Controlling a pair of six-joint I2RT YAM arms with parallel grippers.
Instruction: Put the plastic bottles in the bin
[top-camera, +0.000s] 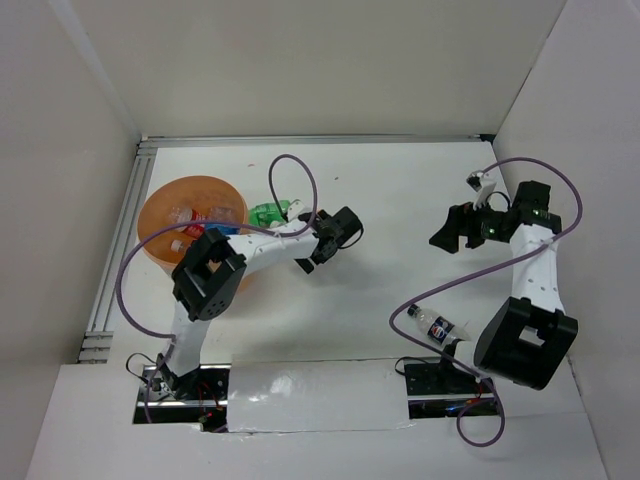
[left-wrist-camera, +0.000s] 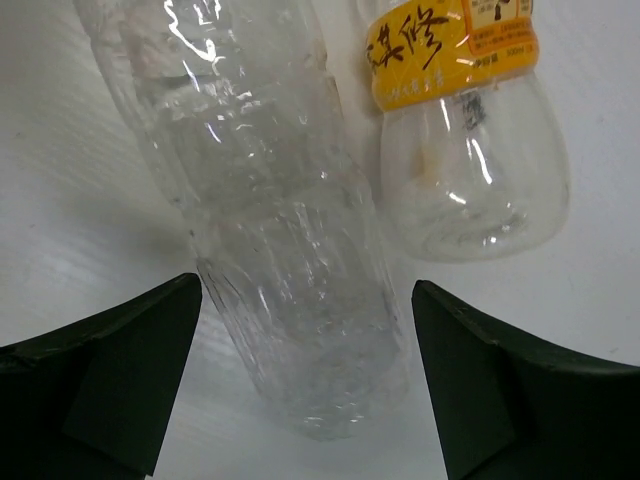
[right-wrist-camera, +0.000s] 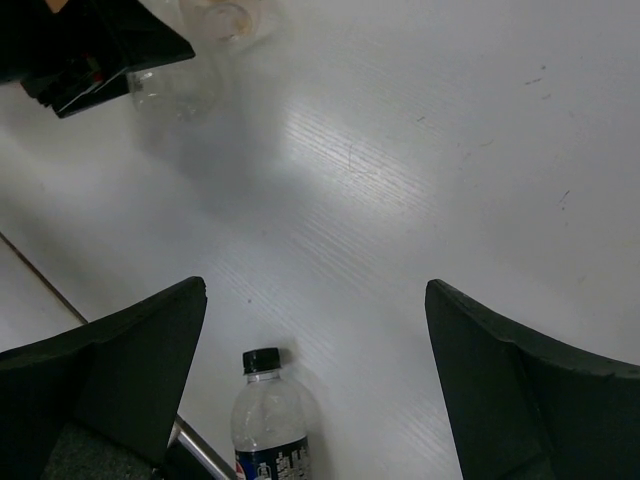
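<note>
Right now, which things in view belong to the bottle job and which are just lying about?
Job: orange bin; bottles already in it; green bottle beside it; clear bottle within the open left hand; yellow-labelled bottle next to that; black-capped bottle near the right arm.
Not the job: purple cables; metal rail along the table edge.

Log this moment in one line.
left gripper open over clear crinkled plastic bottle | right gripper open, empty | round orange plastic bin holds bottles
</note>
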